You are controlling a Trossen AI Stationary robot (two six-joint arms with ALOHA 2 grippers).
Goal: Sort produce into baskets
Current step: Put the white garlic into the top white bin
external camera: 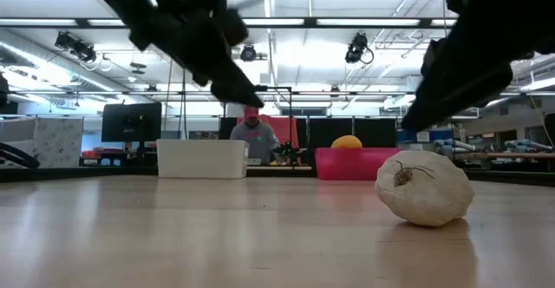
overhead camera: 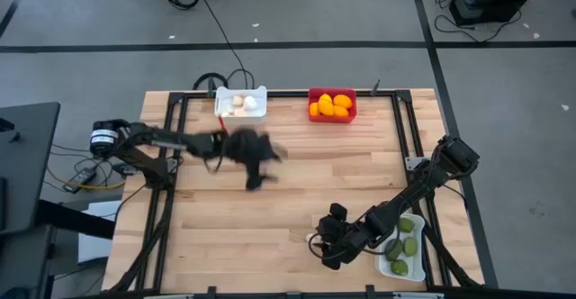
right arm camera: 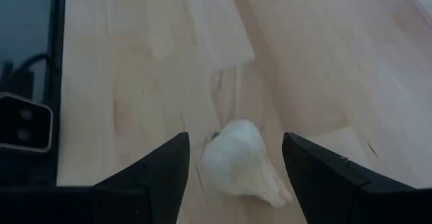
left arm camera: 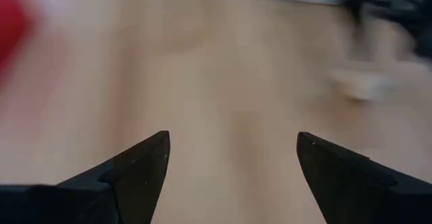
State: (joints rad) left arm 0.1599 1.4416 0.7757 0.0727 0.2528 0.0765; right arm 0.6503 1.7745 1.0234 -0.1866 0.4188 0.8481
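This is a robotics lab or open industrial workspace. The low view looks across a light wooden tabletop [external camera: 173, 236] into a large hall with an exposed ceiling, long rows of strip lights [external camera: 364, 15] and cameras or lamps hung from overhead rails [external camera: 357, 47]. Beyond the far edge of the tabletop a person [external camera: 253, 136] sits at a workstation, with a dark monitor [external camera: 130, 121] and other benches nearby. From above, the table stands on a grey floor [overhead camera: 90, 29] marked with dark tape lines, with loose cables [overhead camera: 216, 20] running across it to the tabletop's far edge.
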